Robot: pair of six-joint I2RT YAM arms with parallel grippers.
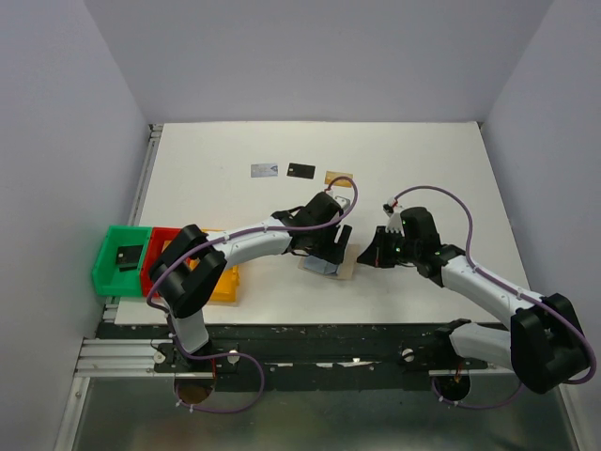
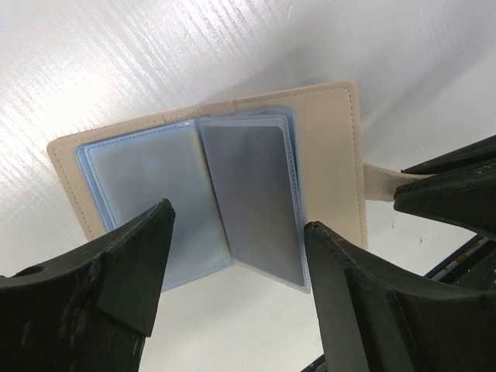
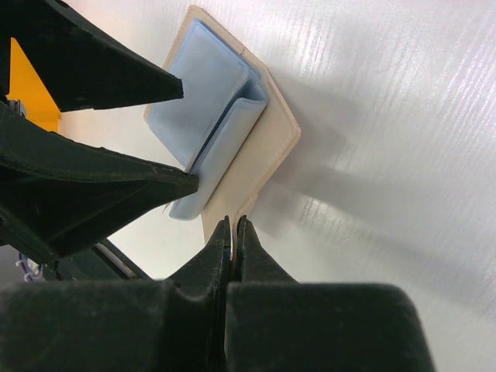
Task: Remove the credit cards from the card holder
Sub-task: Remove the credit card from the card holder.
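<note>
The card holder (image 2: 209, 186) is held open above the desk (image 1: 423, 169), approx. in the middle btw. the two arms, with the light-blue sleeves up and the tan border around them. Its closing tab (image 2: 378, 180) sticks out at one side. The right end effector (image 3: 235, 226) is closed on this tab, so the holder is pinned in place. The left end effector (image 2: 239, 225) pushes up the edge of a sleeve with one finger, its fingers wide apart, gripping nothing. One inner sleeve looks greyer than the other; I cannot tell from the wrist view if a card sits inside. At the far side of the desk, well apart from the holder, three cards lie in a row: a silvery-white card (image 1: 265, 170), a black card (image 1: 300, 170) and an orange-gold card (image 1: 338, 177). A dark flat item (image 1: 127, 256) lies in the green bin (image 1: 105, 268), too small to identify. My judgement: the task is partly done, and the step in hand is going for the next card. The next move needs the left fingers to get to a sleeve opening w/o pushing the holder. Then they pinch a card edge and pull it out along the sleeve, while the right side holds the tab.
</note>
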